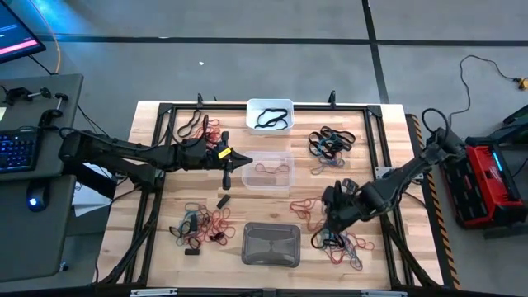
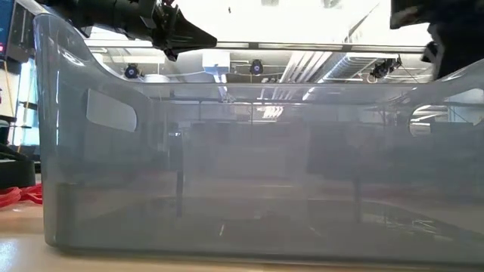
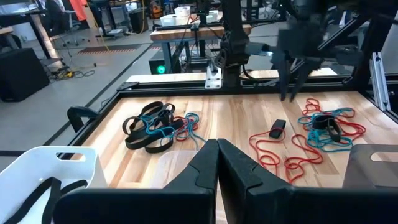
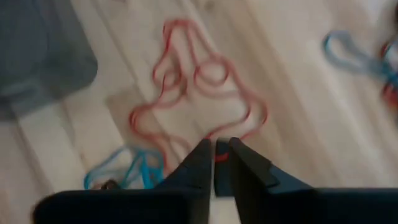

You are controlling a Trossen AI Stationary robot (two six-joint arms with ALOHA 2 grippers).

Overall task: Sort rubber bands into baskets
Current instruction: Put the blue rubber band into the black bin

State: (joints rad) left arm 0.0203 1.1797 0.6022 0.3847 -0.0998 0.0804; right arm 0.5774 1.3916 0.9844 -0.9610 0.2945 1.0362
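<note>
Three baskets stand down the table's middle: a white one with black rubber bands in it, a clear one, and a grey one that fills the low view. My left gripper hangs shut just left of the clear basket, with nothing in it. My right gripper points steeply down over loose red rubber bands right of the grey basket. Its fingers stand a narrow gap apart. My right gripper shows a bit of red in the gap between its fingertips. I cannot tell whether that is a band it touches or one lying on the table below.
Mixed heaps of red, black and teal bands lie at the far left, far right, near left and near right. A black metal frame runs round the tabletop. Small black pieces lie near the middle.
</note>
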